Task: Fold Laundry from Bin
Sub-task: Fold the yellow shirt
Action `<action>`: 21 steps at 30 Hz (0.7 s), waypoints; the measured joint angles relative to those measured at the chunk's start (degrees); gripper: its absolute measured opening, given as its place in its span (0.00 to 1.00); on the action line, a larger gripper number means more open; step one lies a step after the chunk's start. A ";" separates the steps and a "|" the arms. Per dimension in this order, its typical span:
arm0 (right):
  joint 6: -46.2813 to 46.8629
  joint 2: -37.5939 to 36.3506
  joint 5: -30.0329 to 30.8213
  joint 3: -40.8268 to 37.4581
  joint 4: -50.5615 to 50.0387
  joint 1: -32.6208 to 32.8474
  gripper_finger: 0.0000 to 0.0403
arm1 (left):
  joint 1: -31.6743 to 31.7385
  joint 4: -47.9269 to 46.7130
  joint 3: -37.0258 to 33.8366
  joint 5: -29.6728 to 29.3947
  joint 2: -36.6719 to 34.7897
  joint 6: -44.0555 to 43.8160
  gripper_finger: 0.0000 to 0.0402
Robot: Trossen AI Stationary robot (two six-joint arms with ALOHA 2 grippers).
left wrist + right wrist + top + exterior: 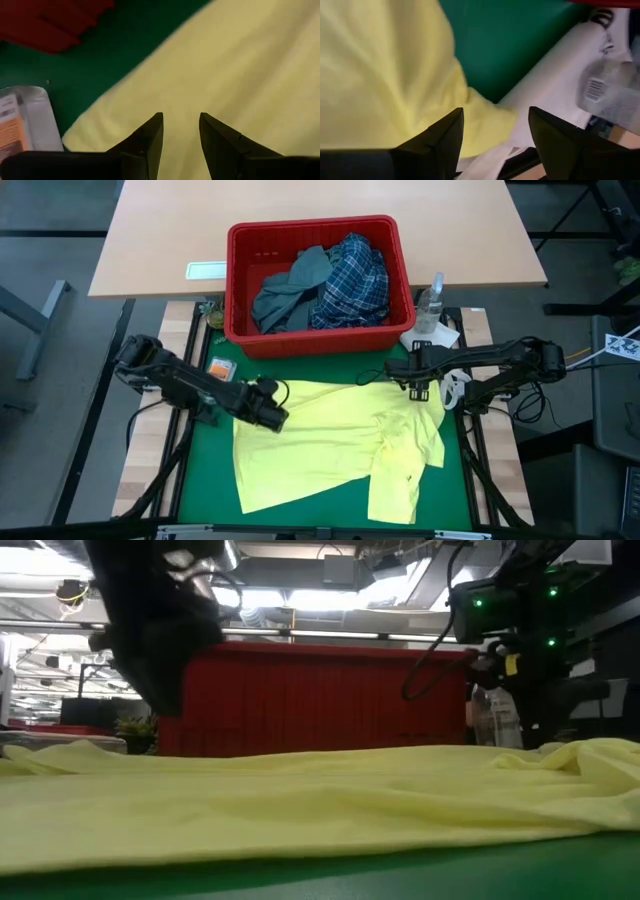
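A small yellow garment point(330, 440) lies spread flat on the green mat point(205, 480); it also fills the low view point(320, 800). My left gripper point(275, 417) hovers open over the garment's far left corner point(100, 130), with nothing between its fingers point(181, 116). My right gripper point(420, 388) hangs open above the far right corner point(485, 120), its fingers point(496, 111) spread wide. Behind the mat stands the red bin point(310, 228), holding a grey-blue garment point(290, 292) and a blue-white plaid shirt point(352, 280).
A clear spray bottle point(430, 302) and a white paper towel point(434, 336) sit right of the bin, close to my right gripper. A small orange-and-clear packet point(222, 366) lies at the mat's far left. The near half of the mat holds the garment's body and a sleeve point(400, 480).
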 joint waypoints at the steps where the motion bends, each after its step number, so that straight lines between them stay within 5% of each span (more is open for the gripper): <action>1: -0.01 -0.02 0.52 -0.36 0.37 0.00 0.56 | 0.93 1.48 -0.84 -0.20 0.00 0.00 0.30; 12: 0.63 -0.02 0.36 -9.06 11.59 -0.82 0.56 | 8.28 16.73 -13.04 -0.19 0.00 1.09 0.30; 21: 3.35 -0.18 -0.68 -13.95 13.53 -8.16 0.56 | 10.46 21.74 -19.02 -2.00 -0.23 -1.56 0.30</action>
